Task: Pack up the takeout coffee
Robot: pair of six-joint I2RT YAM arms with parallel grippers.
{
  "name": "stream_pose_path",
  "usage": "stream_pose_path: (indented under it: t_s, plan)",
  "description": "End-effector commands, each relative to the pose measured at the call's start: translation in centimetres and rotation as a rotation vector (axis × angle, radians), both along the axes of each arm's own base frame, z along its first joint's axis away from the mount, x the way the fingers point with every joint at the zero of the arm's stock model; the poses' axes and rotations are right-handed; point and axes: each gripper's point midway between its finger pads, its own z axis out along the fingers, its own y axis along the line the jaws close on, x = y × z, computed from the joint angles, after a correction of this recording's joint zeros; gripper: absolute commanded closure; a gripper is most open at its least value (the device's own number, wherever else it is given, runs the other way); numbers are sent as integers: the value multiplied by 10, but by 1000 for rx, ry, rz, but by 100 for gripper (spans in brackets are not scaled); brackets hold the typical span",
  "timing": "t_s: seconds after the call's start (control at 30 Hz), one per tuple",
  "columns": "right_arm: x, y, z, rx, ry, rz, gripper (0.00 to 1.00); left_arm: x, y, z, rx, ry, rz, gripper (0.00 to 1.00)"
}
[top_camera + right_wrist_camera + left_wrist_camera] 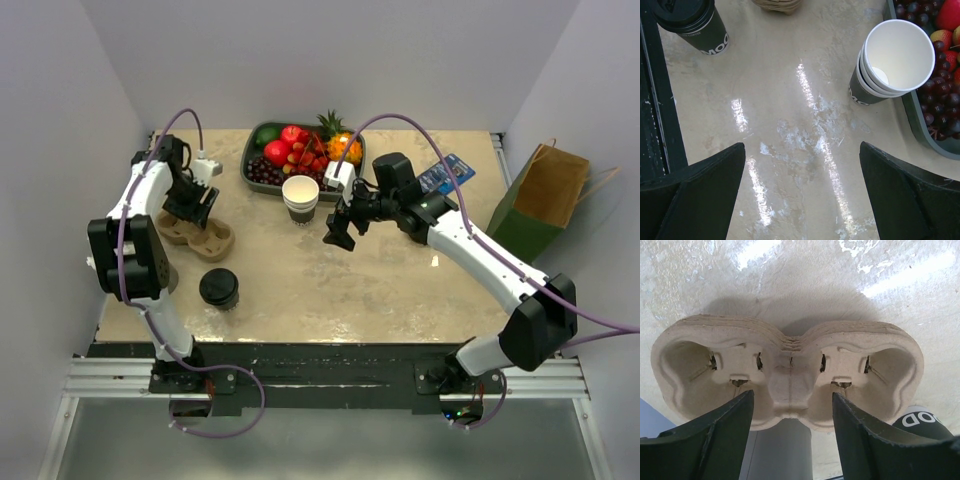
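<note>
Plain white walls close round a beige marbled table (330, 290), where the takeout coffee (219, 288), a dark-sided paper cup with a round black plastic lid, stands upright near the front left edge, free of both arms. Just behind it lies a tan moulded pulp cup carrier (196, 236) with two wells, both empty. The left gripper (791, 396) hangs over that carrier with its jaws partly open, one finger on each side of the narrow waist between the wells. It has hold of nothing, and I cannot tell whether the tips touch the pulp. The right gripper (340, 232) hovers mid-table with its jaws spread wide and empty. It is near a stack of lidless white paper cups (300, 198) that stands in front of a grey tray of fruit (244, 160). A green paper bag (545, 195) stands at the far right.

The step in hand looks like securing the carrier. To do it well, the left fingers should pinch only the central waist, low enough to catch the thick ridge. The squeeze should be gentle, since pulp crushes, and both wells should stay unblocked. The right arm would then best take the coffee round its wall below the lid, keep it upright, and lower it straight into the nearer well. The lidless stack is not the target.
</note>
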Motion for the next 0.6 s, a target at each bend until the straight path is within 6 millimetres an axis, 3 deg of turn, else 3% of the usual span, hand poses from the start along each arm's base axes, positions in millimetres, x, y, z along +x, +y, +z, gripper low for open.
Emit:
stream_pose_path:
  t_s: [0.0, 0.57]
  plan:
    - [4, 3, 14, 30, -18, -5, 1, 9, 7, 0, 18, -33, -5, 32]
    - [4, 3, 16, 33, -19, -10, 2, 16, 7, -15, 19, -18, -8, 39]
